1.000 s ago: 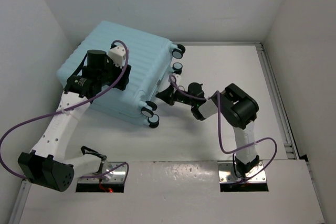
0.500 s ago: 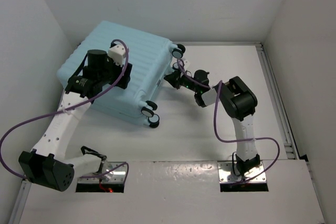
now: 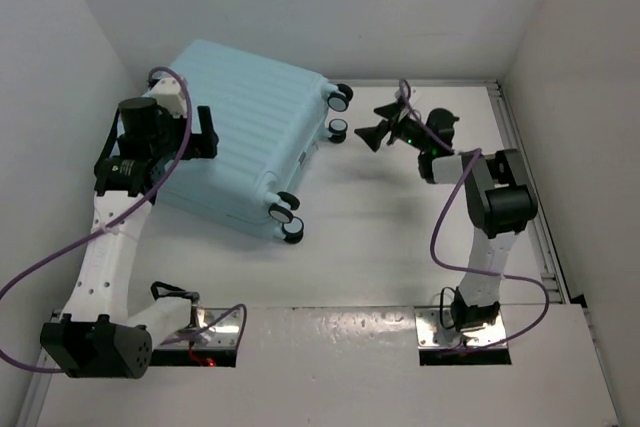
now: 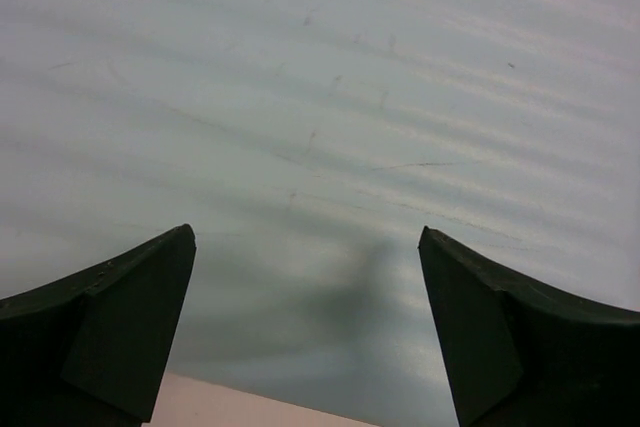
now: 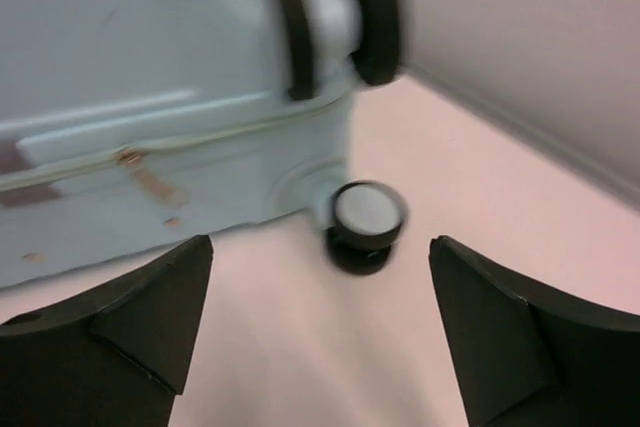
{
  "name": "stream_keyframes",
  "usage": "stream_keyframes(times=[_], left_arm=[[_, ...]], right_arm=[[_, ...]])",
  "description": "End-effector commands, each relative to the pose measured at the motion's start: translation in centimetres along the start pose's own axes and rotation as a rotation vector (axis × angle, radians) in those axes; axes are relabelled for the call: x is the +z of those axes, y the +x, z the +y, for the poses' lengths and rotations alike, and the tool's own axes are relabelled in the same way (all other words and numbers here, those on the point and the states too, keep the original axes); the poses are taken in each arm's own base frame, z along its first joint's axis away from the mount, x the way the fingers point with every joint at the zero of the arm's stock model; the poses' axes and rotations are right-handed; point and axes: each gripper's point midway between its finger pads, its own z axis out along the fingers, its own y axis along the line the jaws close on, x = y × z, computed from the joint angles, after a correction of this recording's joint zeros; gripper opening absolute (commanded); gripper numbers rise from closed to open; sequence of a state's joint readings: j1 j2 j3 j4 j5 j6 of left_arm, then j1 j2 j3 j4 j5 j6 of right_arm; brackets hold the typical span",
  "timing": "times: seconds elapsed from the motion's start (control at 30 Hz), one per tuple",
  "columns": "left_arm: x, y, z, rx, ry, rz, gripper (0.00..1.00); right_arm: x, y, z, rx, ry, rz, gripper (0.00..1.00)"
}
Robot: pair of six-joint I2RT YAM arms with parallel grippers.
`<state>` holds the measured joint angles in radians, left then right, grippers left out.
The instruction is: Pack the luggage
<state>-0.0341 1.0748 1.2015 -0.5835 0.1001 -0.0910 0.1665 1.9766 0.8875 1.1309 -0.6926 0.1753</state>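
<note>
The luggage [image 3: 250, 132], a pale aqua ribbed hard-shell suitcase, lies closed and flat at the back left, its black caster wheels [image 3: 338, 129] facing right. My left gripper [image 3: 207, 134] hovers open over the left part of the shell. In the left wrist view the ribbed shell [image 4: 320, 97] fills the frame, and nothing lies between the spread fingers of the left gripper [image 4: 305, 237]. My right gripper [image 3: 370, 132] stands open just right of the wheels, touching nothing. From the right wrist, the right gripper [image 5: 320, 242] frames one wheel [image 5: 365, 215], with the zipper seam [image 5: 150, 147] to its left.
White walls close in the left [image 3: 60, 97], back [image 3: 350, 7] and right [image 3: 580, 97] sides. A metal rail [image 3: 525, 187] runs along the table's right edge. The white table surface [image 3: 380, 237] spreads in front of the suitcase.
My right gripper let go at the suitcase's zipper side, opened wide and swung back and to the right, beyond the wheels. The left gripper slid left across the shell and opened further.
</note>
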Motion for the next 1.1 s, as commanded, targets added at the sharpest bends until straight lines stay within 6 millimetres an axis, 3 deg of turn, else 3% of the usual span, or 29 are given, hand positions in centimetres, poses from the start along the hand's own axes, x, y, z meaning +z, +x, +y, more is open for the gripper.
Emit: stream_keyframes(times=[0.0, 0.03, 0.07, 0.13, 0.17, 0.27, 0.3, 0.33, 0.4, 0.47, 0.5, 0.57, 0.6, 0.67, 0.7, 0.73, 0.8, 0.83, 0.9, 0.93, 1.0, 1.07], left_arm=[[-1.3, -1.6, 3.5, -0.162, -0.115, -0.063, 1.0], [-1.5, -1.2, 4.2, -0.187, -0.139, -0.053, 1.0], [-1.4, -0.6, 4.7, -0.201, -0.139, -0.039, 1.0], [-1.3, 1.0, 5.6, -0.231, -0.154, 0.012, 1.0], [-1.1, 1.7, 6.6, -0.253, -0.174, 0.04, 1.0], [-0.8, 3.4, 8.6, -0.307, -0.229, 0.089, 1.0], [-0.4, 3.9, 9.2, -0.32, -0.243, 0.108, 1.0], [-0.3, 4.4, 9.6, -0.334, -0.245, 0.128, 1.0], [0.0, 4.7, 10.7, -0.38, -0.256, 0.145, 1.0], [0.2, 5.4, 11.0, -0.437, -0.256, 0.158, 1.0], [0.1, 5.9, 11.3, -0.453, -0.254, 0.163, 1.0], [0.1, 6.4, 11.4, -0.471, -0.255, 0.163, 1.0], [0.2, 7.0, 11.3, -0.486, -0.257, 0.164, 1.0], [0.2, 7.5, 11.4, -0.493, -0.253, 0.161, 1.0], [0.3, 7.9, 11.3, -0.509, -0.255, 0.17, 1.0], [0.2, 8.0, 11.6, -0.507, -0.271, 0.17, 1.0], [-0.2, 8.6, 12.7, -0.552, -0.332, 0.17, 1.0], [-0.3, 9.2, 13.2, -0.577, -0.355, 0.177, 1.0], [-1.1, 10.2, 14.8, -0.652, -0.419, 0.163, 1.0], [-1.6, 10.3, 15.3, -0.675, -0.44, 0.149, 1.0], [-2.4, 10.8, 16.9, -0.745, -0.484, 0.11, 1.0], [-3.3, 10.9, 17.5, -0.773, -0.506, 0.085, 1.0]], right_arm=[[0.4, -1.6, -1.9, 0.037, -0.153, 0.051, 0.91], [0.0, -0.3, -2.2, 0.086, -0.143, 0.082, 0.91], [1.3, -1.1, -3.0, 0.14, -0.181, 0.07, 0.94], [1.3, -0.7, -3.8, 0.198, -0.214, 0.074, 0.94], [1.9, -1.9, -4.1, 0.187, -0.243, 0.052, 0.94], [2.9, 0.2, -3.6, 0.108, -0.264, 0.101, 0.94], [2.9, 3.3, -3.9, 0.157, -0.238, 0.202, 0.94], [4.1, 2.1, -4.6, 0.136, -0.24, 0.199, 0.94], [5.7, 2.6, -6.2, 0.272, -0.223, 0.252, 0.9], [6.0, 3.5, -6.8, 0.425, -0.194, 0.27, 0.88], [6.7, 2.8, -7.6, 0.509, -0.15, 0.244, 0.86], [6.9, 3.0, -8.8, 0.555, -0.085, 0.217, 0.84], [6.9, 3.0, -10.7, 0.582, 0.019, 0.165, 0.83], [7.8, 3.3, -11.1, 0.651, 0.066, 0.158, 0.83], [8.5, 2.6, -12.0, 0.677, 0.101, 0.145, 0.83], [8.9, 5.3, -12.1, 0.739, 0.118, 0.18, 0.82], [10.5, 3.2, -13.1, 0.761, 0.12, 0.132, 0.82], [11.2, 4.8, -13.3, 0.837, 0.125, 0.125, 0.82], [12.8, 4.3, -13.5, 0.859, 0.122, 0.101, 0.78], [13.3, 5.9, -13.0, 0.885, 0.123, 0.121, 0.77], [14.4, 5.7, -12.1, 0.879, 0.108, 0.116, 0.72], [15.5, 7.4, -11.1, 0.895, 0.108, 0.134, 0.69]])
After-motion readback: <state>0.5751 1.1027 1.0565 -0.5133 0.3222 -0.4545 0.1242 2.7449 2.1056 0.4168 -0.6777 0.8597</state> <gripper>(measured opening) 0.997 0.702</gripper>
